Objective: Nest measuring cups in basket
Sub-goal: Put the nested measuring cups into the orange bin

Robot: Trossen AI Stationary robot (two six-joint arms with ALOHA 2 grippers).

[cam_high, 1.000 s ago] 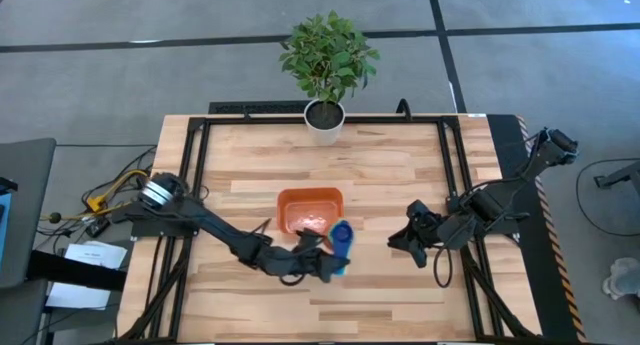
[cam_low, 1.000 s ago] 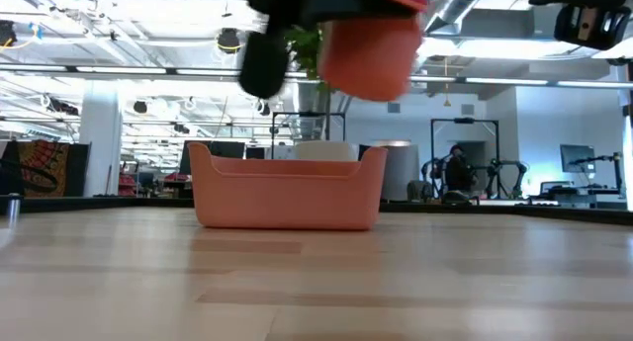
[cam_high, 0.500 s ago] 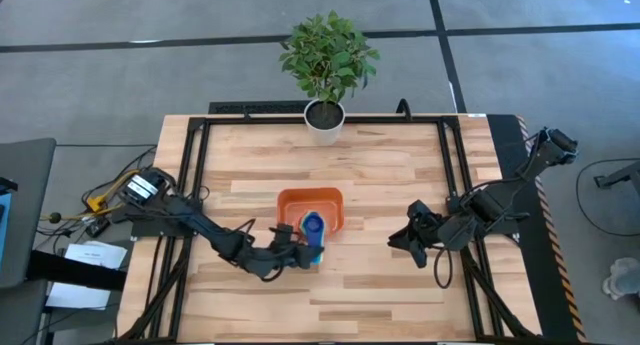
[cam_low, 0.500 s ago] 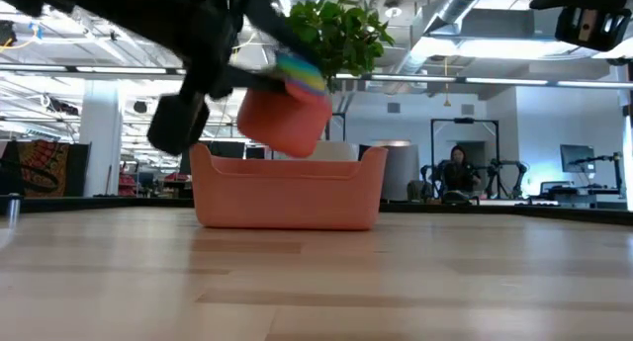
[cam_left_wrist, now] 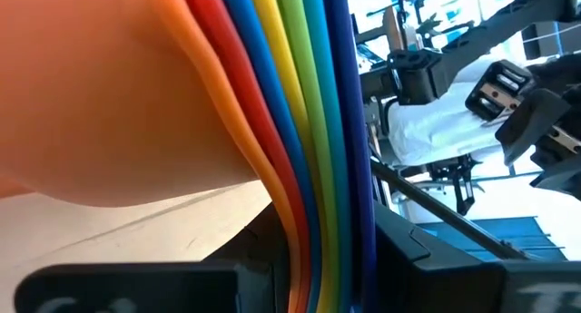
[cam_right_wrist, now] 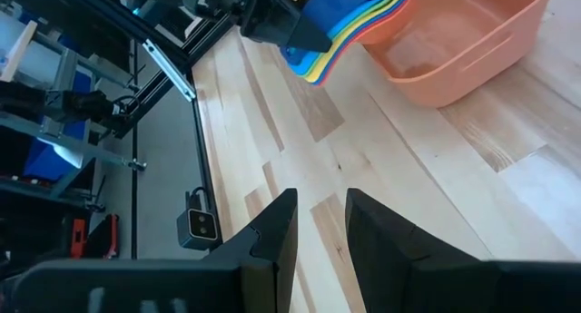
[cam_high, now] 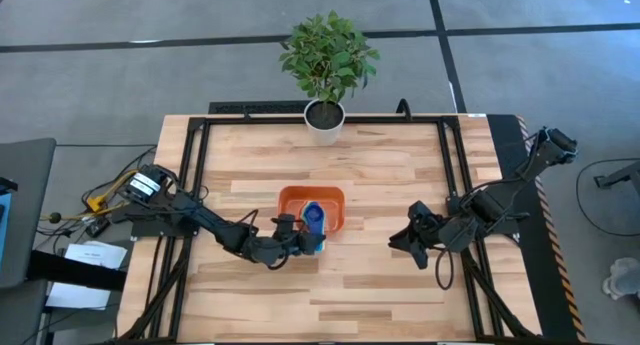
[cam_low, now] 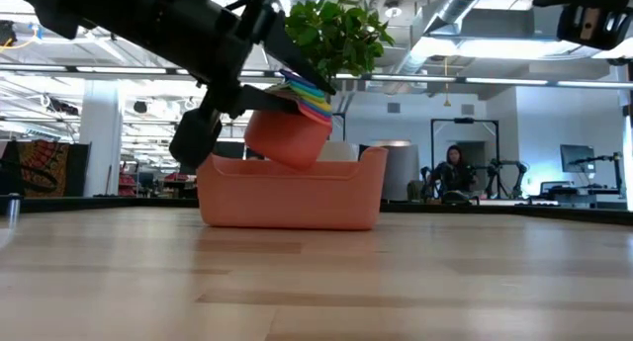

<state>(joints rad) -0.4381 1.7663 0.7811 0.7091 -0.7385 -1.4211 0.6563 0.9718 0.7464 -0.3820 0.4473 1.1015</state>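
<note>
Now | left gripper (cam_high: pixel 300 243) jaws clamped on measuring cups (cam_high: pixel 314 221) handles (stacked) | over basket (cam_high: pixel 292 198) | right gripper (cam_high: pixel 406 238) jaws apart

From table height, the left gripper (cam_low: pixel 259 97) came in from the upper left and clamped the handles of the nested measuring cups (cam_low: pixel 288 124). The stack hung tilted, its red bowl lowest, just over the rim of the orange basket (cam_low: pixel 291 189) on the wooden table (cam_low: pixel 316 282). A leafy plant (cam_low: pixel 339 34) showed behind. Far back in the room a person (cam_low: pixel 456 171) sat.
</note>
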